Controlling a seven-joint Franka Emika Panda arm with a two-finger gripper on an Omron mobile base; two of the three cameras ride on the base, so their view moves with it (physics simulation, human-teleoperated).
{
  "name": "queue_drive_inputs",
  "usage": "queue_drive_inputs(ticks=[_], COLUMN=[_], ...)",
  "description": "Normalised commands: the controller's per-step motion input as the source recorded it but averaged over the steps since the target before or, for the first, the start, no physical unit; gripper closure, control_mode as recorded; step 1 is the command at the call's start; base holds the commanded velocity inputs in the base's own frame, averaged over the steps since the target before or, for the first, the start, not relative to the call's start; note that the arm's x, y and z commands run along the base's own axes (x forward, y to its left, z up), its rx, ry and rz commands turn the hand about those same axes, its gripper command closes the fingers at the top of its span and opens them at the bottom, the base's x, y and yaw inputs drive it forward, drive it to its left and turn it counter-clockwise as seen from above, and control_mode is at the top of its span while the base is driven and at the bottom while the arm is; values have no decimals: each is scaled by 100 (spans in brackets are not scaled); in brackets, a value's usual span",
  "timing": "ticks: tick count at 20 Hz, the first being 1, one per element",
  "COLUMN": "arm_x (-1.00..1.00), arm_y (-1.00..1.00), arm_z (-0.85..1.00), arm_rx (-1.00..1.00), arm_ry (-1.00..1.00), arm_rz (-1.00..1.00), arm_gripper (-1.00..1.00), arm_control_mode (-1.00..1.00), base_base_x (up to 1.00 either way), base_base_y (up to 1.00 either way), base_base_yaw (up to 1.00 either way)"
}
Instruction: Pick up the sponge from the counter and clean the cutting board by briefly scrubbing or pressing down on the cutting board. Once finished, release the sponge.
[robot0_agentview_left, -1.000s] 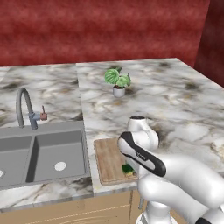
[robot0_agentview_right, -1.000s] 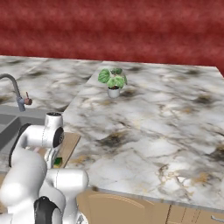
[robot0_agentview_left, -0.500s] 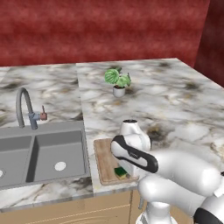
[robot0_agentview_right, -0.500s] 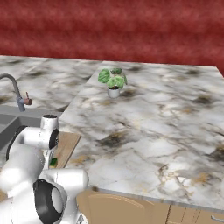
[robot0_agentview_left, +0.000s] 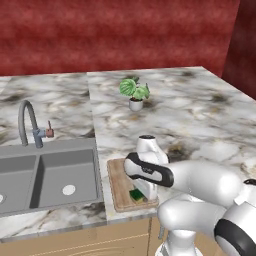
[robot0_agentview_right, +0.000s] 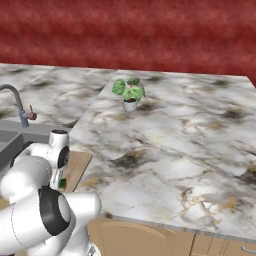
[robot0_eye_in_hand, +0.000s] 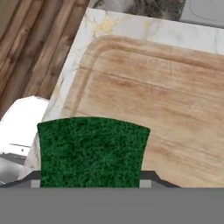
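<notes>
Hand view first: the sponge (robot0_eye_in_hand: 92, 151) sits between my fingertips, its dark green face turned toward the camera, with a dark tip showing at each lower corner, so my hand (robot0_eye_in_hand: 89, 181) is closed on the sponge. Taking the cutting board (robot0_eye_in_hand: 166, 100) as my landmark, the sponge hangs over the middle of the board's front part; whether it presses on the wood or hovers just above it I cannot tell. The board's grain runs lengthwise and a shallow groove follows its rounded rim. Past the board's front edge comes a narrow strip of marble counter (robot0_eye_in_hand: 65, 78), and beyond that strip a wooden plank floor (robot0_eye_in_hand: 35, 48) lies below. From the left base view, the cutting board (robot0_agentview_left: 118, 182) lies flat on the counter (robot0_agentview_left: 200, 120) at its front edge, just beside the grey sink (robot0_agentview_left: 45, 175), with the faucet (robot0_agentview_left: 29, 125) behind the sink. My arm bends down over the board's front half, and the sponge (robot0_agentview_left: 137, 194) peeks out under my wrist, green on top with a yellow edge below, near the board's front edge. Well behind the board, a small potted plant (robot0_agentview_left: 134, 92) stands upright in a white pot. From the right base view, the board (robot0_agentview_right: 76, 167) shows as a tan strip beside my arm, with a sliver of green sponge (robot0_agentview_right: 62, 184) at its near end.
</notes>
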Motion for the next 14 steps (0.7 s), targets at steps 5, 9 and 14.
queue_drive_inputs(ticks=[5,9,14], arm_x=[30,43,53], arm_y=[-19,-22,-28], arm_z=[-36,-35,-29], arm_rx=[0,0,0], arm_ry=[-6,-6,-7], arm_rz=[-2,-6,-10], arm_gripper=[100,100,100], arm_control_mode=[-100,-100,-100], base_base_x=[0,0,0], base_base_y=[0,0,0], base_base_yaw=[0,0,0])
